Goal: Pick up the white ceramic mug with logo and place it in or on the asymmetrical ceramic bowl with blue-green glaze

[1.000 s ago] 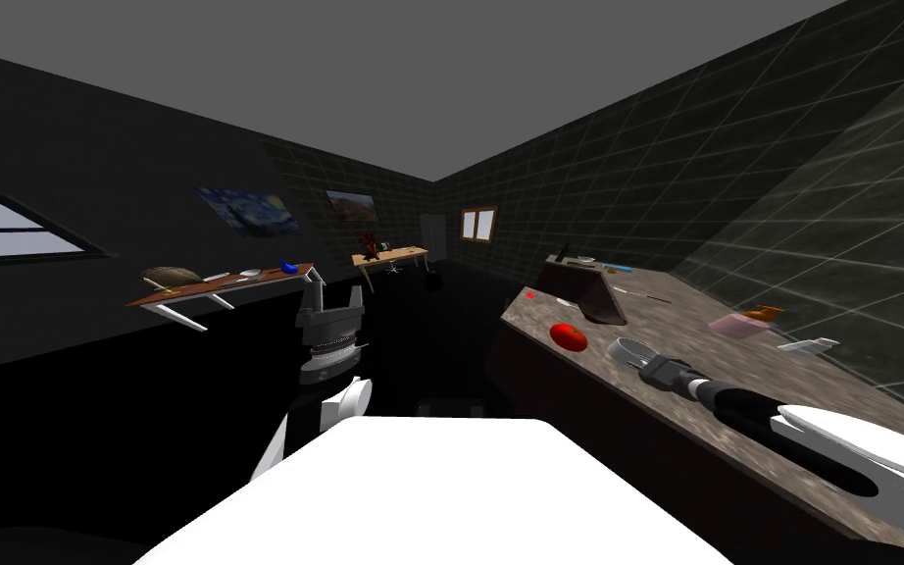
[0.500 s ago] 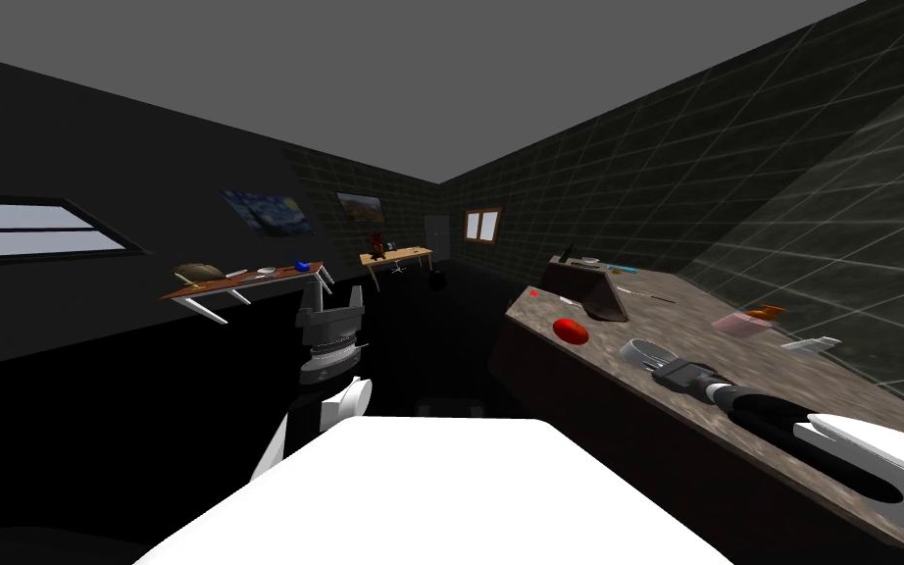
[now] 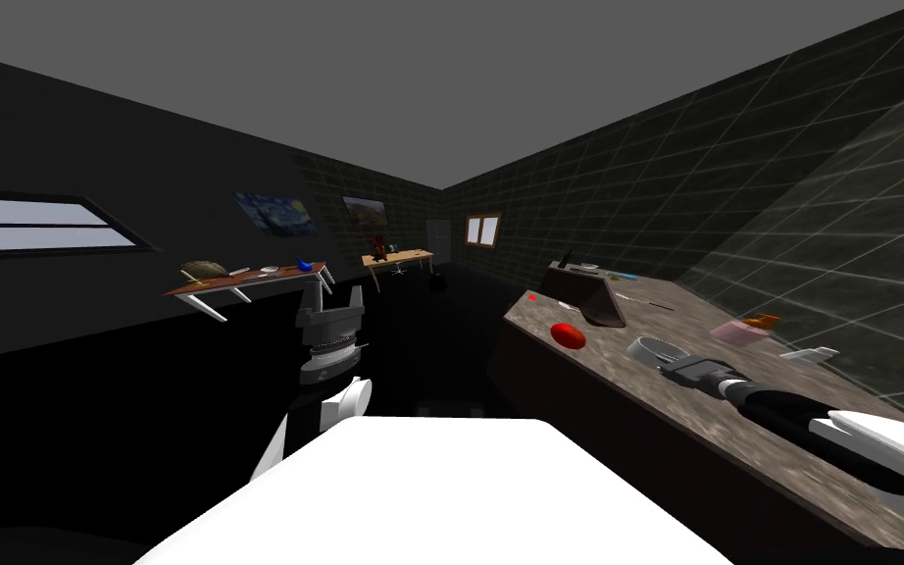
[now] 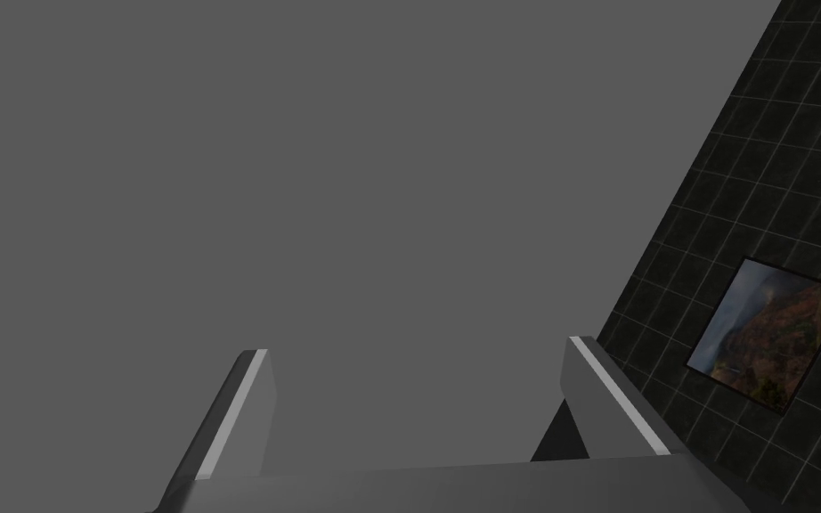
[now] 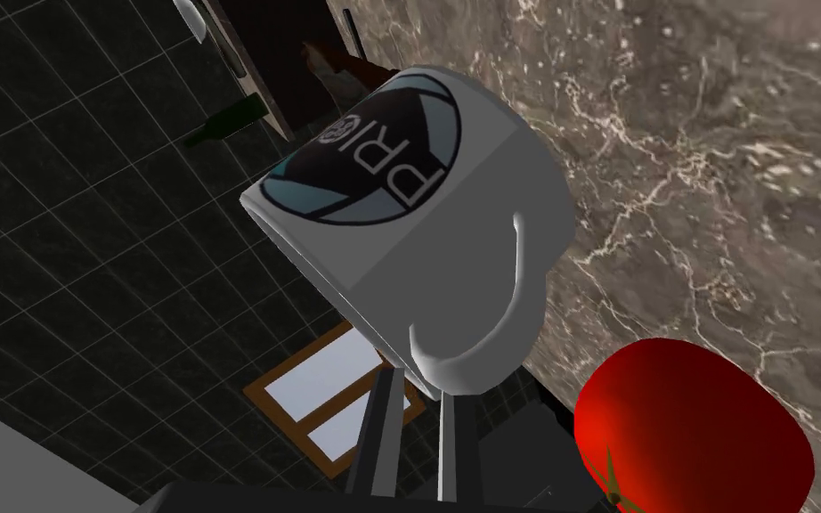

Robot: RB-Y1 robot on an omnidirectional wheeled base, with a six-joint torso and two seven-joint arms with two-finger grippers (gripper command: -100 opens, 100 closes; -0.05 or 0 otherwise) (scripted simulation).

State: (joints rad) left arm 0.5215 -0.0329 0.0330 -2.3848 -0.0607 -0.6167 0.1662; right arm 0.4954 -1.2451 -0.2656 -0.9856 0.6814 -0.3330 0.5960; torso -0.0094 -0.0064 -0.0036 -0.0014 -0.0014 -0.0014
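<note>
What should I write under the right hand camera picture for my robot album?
Right gripper pinching a white logo mug, red tomato and marbled counter close by.

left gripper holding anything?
No: in the left wrist view the left gripper is open, its jaws standing wide apart with nothing between them.

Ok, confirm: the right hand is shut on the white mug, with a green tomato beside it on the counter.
Not green: the tomato is red, as the right wrist view shows. The right hand is shut on the white mug.
</note>
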